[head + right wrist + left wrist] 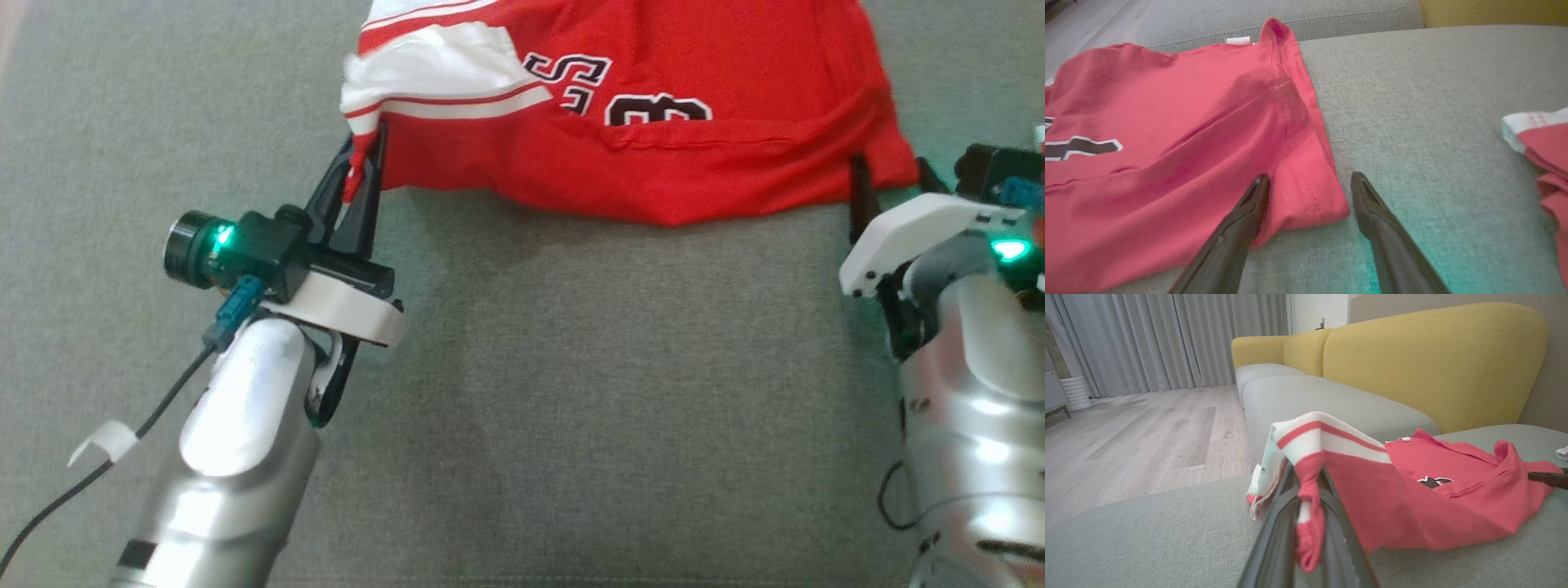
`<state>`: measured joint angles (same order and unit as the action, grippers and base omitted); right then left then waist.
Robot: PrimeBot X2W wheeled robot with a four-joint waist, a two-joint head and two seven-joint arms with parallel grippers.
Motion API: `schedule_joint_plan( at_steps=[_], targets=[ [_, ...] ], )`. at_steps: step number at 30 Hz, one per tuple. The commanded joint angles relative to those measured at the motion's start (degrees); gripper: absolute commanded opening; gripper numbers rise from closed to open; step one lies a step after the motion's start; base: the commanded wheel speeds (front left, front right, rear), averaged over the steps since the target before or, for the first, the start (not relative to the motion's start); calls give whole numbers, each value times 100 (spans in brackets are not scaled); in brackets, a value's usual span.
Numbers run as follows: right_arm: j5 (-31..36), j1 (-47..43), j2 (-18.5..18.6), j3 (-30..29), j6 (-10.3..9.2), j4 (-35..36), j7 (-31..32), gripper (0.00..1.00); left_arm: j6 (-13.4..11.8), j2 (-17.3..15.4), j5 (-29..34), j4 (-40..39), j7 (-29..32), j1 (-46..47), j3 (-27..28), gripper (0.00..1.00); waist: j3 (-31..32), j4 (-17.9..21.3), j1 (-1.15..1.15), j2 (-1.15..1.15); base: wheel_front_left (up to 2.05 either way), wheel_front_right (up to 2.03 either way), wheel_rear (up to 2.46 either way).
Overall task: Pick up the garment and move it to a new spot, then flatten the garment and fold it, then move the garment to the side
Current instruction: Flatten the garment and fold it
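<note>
- Red garment [653, 155] lying rumpled on grey sofa cushion [531, 367], far part bunched.
- Left claw [367, 155] clamped on striped sleeve edge [1323, 437] at garment's left side; fabric pinched between the fingers, a tail hanging out below.
- Right claw [1309, 179] apart, straddling near right hem corner [1314, 204]; one finger over cloth, other over bare cushion.
- Likely step: second grasp before the lift.
- Push right claw deeper over the corner, close on all layers, then raise both sides evenly to avoid slip or twist.

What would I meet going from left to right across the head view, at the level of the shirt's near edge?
First the left hand, shut on the red garment's striped edge → red garment → right hand, open at its corner.
</note>
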<state>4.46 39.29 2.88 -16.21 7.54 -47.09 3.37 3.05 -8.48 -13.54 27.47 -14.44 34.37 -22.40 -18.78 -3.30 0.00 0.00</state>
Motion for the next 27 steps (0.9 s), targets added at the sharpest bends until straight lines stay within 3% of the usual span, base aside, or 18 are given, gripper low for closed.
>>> schedule_joint_plan(
  at_steps=[1, 8, 9, 10, 11, 18, 27],
  targets=[
    [262, 271, -1, -51, -5, 61, 32, 100, 8, -89, 52, -213, -38, 51, 125, 0, -71, -75, 0, 0, 0, 0, 0],
    [1135, 485, -1, -492, -5, -479, 224, 100, 11, -45, 22, -245, -37, 32, 35, 0, -91, -149, 0, 0, 0, 0, 0],
    [1165, 494, -1, -506, -5, -587, 256, 74, 10, -50, 15, -230, -37, 25, 33, 0, -74, -149, 0, 0, 0, 0, 0],
    [1166, 504, -1, -528, -5, -678, 250, 7, 7, -58, 8, -207, -38, 13, 32, 0, -49, -146, 0, 0, 0, 0, 0],
    [1182, 503, -1, -549, -5, -745, 217, 0, 2, -70, 0, -177, -37, -5, 33, 0, -14, -138, 0, 0, 0, 0, 0],
    [1155, 394, -1, -756, -5, -1019, -337, 0, -71, -238, -62, 69, -20, -229, 93, 0, 316, 12, 0, 0, 0, 0, 0],
    [942, 14, -1, -485, -5, -1340, -742, 0, -31, -622, -163, 435, 181, -874, 98, 0, 981, 259, 0, 0, 0, 0, 0]
  ],
)
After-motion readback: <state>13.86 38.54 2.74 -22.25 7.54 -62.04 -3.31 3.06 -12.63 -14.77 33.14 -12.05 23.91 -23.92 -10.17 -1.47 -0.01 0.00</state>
